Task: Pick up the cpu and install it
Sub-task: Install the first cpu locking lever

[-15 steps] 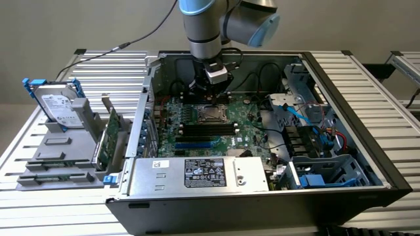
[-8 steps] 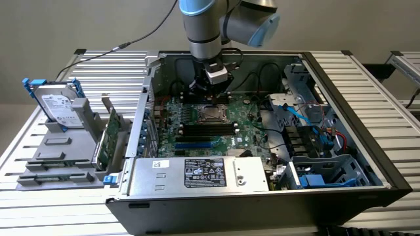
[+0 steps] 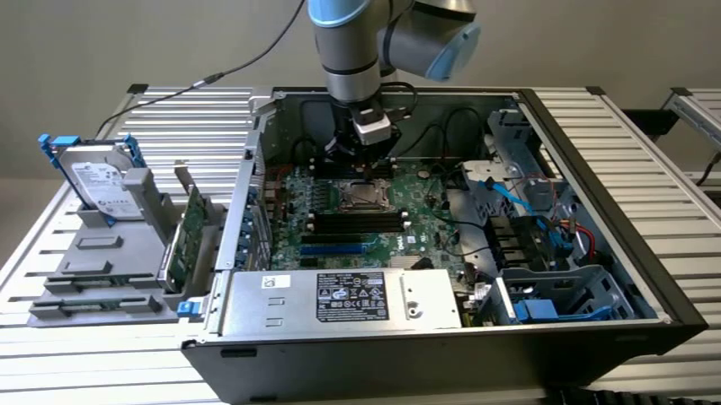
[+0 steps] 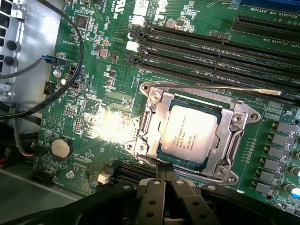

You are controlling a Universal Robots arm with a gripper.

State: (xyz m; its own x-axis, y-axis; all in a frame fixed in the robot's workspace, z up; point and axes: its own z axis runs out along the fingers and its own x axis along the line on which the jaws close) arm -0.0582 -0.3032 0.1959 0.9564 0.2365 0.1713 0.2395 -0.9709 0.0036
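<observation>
Our gripper [image 4: 164, 180], jaws pressed together and empty, hangs low in the wrist frame beside the socket frame [image 4: 154, 117]; the cpu [image 4: 189, 132] sits seated inside, centre-right. We judge slow, level moves best.

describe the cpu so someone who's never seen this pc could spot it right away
Look inside the open computer case at the green motherboard; near its middle, just above the row of long black memory slots, sits a square metal socket frame. The cpu lies inside that frame: a small flat silvery square with printed text, unlike the dark chips and slots around it.
</observation>
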